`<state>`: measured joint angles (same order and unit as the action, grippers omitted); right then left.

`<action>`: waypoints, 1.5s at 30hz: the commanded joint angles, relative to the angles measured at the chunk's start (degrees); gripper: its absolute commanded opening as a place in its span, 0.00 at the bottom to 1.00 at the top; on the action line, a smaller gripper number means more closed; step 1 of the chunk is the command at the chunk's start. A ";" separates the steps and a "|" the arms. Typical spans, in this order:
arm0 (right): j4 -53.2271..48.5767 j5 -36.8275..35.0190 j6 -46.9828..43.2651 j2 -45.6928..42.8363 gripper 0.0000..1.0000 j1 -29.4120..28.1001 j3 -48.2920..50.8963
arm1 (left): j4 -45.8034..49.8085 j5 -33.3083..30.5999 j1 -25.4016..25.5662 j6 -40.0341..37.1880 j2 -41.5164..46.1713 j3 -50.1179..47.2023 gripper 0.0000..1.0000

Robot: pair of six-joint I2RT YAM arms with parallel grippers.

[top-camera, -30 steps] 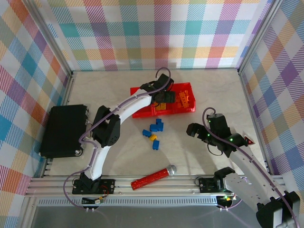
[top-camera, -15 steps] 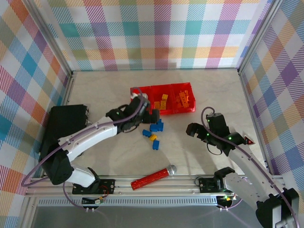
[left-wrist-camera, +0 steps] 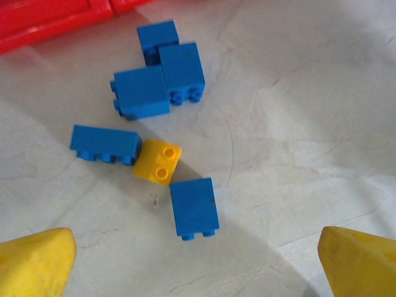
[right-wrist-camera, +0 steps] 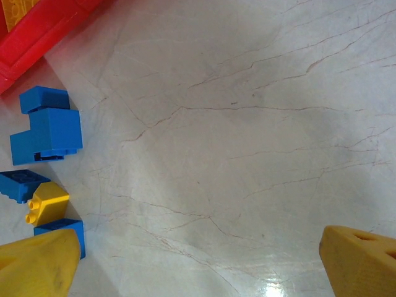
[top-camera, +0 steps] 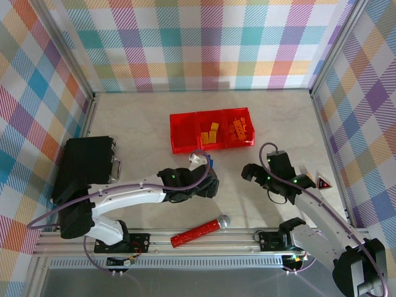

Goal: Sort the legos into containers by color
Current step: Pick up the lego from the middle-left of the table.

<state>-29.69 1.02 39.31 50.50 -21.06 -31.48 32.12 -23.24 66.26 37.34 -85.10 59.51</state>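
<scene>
**Item:** loose legos, unsorted. Five blue bricks and one yellow brick [left-wrist-camera: 158,161] lay bunched on the tabletop [left-wrist-camera: 297,124], just near of the containers [top-camera: 184,131]. These were a row of three red bins: the middle bin held yellow pieces, the right bin orange, and the left bin showed a bare red floor.

**Left fingers** [left-wrist-camera: 34,260]: spread wide, holding nothing, poised over the bunch. The closest blue brick [left-wrist-camera: 194,207] lay straight ahead of the gap between them. Its long axis ran away from the fingers, so closing would probably take it across its narrow width. The yellow brick sat just beyond, touching a long blue brick [left-wrist-camera: 104,143] that lay crosswise.

**Right fingers** [right-wrist-camera: 362,263]: likewise spread and unladen, standing to the right of the bunch and apart from it.

**Assessment:** the left arm was nearer. The closest blue brick was the likely next pick, with the left bin its probable home.

**Also present:** black box [top-camera: 83,170] at far left; red studded stick [top-camera: 195,233] at the near edge.
</scene>
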 commanded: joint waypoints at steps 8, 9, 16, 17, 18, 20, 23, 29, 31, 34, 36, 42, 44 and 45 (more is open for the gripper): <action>0.79 0.15 0.84 -1.81 0.99 0.16 1.29 | 3.06 2.47 0.27 6.40 -7.51 1.03 0.90; 0.66 0.10 0.77 -1.84 0.99 0.17 1.09 | 2.83 2.94 0.20 6.49 -8.34 1.12 0.89; 0.31 0.03 0.61 -1.54 0.99 0.18 0.60 | 0.60 6.84 -0.90 7.05 -15.03 2.02 0.83; 0.16 0.02 0.51 -1.59 0.99 0.16 0.47 | 0.07 7.11 -1.18 7.08 -15.64 1.95 0.82; -0.10 -0.05 0.41 -1.66 0.99 0.15 0.41 | -0.67 7.51 -1.58 7.09 -16.08 1.77 0.82; -0.44 -0.31 0.23 -1.97 0.99 0.20 0.28 | -1.64 8.24 -2.38 6.73 -16.73 1.73 0.80; -0.72 -0.63 0.15 -2.24 0.99 0.18 0.34 | -2.89 9.04 -3.40 6.05 -17.43 1.97 0.76; -0.34 -0.23 0.27 -1.98 0.99 0.19 0.37 | -3.56 9.93 -4.45 5.22 -19.48 3.41 0.58; -0.44 -0.14 0.23 -1.71 0.99 0.19 0.25 | -3.20 9.82 -4.71 5.19 -20.30 4.01 0.57; -0.62 -0.20 0.15 -1.67 0.99 0.20 0.15 | -3.46 10.24 -5.58 5.27 -20.95 4.21 0.54; -0.68 -0.23 0.15 -1.75 0.99 0.16 0.24 | -3.79 10.32 -6.17 5.30 -21.06 4.33 0.44; -0.76 0.01 0.25 -1.79 0.99 0.17 0.49 | -2.98 10.13 -6.80 5.38 -20.59 5.59 0.30; -0.82 0.02 0.33 -1.89 0.99 0.22 0.62 | -3.12 10.24 -6.76 5.14 -19.97 5.89 0.20; -0.81 -0.03 0.31 -2.03 0.99 0.21 0.58 | -3.49 10.47 -6.75 5.20 -19.26 5.73 0.16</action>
<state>-29.63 0.93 39.86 48.97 -21.06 -30.48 31.73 -13.54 60.45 42.35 -104.42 64.01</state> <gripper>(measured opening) 0.990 0.289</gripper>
